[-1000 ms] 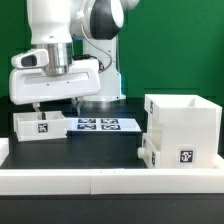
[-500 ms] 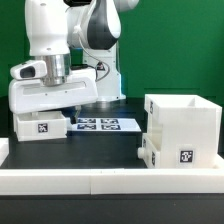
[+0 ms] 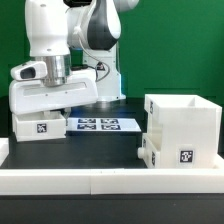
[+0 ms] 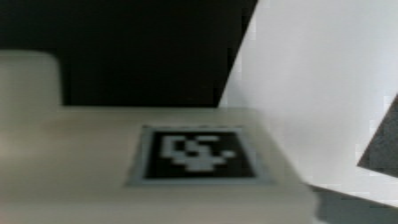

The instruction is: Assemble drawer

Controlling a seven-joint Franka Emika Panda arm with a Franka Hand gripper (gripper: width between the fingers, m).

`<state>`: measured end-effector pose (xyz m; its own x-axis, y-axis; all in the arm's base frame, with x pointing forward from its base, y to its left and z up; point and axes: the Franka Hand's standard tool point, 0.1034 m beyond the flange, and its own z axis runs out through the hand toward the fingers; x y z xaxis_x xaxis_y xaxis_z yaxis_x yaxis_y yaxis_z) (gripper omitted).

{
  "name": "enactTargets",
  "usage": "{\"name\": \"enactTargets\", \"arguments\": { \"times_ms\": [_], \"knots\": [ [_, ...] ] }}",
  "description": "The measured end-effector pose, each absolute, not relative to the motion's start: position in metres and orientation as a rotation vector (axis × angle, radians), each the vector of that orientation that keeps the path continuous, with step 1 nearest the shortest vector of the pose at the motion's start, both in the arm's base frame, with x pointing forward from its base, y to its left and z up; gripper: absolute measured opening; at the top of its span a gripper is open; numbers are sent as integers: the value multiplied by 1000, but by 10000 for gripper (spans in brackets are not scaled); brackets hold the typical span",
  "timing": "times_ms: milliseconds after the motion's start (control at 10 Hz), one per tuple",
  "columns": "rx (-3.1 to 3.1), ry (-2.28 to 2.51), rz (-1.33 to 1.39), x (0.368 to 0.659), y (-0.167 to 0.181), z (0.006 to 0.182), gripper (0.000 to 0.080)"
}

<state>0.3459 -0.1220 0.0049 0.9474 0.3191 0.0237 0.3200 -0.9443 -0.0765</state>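
Note:
A small white drawer part with a black marker tag on its front lies on the black table at the exterior view's left. My gripper has come straight down onto its top edge. The wide white hand hides the fingers, so I cannot tell whether the closing jaws grip it. The wrist view is filled by a blurred white surface of that part with its tag very close. A larger white open box, the drawer housing, stands at the exterior view's right and carries a tag low on its front.
The marker board lies flat between the two parts, behind my hand. A white ledge runs along the table's front edge. The robot base stands behind the marker board, with a green wall beyond it.
Since one second ago my hand has dropped lower, onto the small drawer part. Over the last half second my jaws have been closing.

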Motion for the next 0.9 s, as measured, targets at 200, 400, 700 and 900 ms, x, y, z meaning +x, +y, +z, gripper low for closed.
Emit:
{"name": "enactTargets", "arguments": {
  "times_ms": [200,400,700,900],
  "knots": [
    [-3025,-508,-27,350,-120,8,44],
    [-3023,-522,-31,353,-117,10,44],
    [-3022,-474,-45,378,-85,19,44],
    [-3018,-469,-56,403,-59,31,44]
  ]
}}
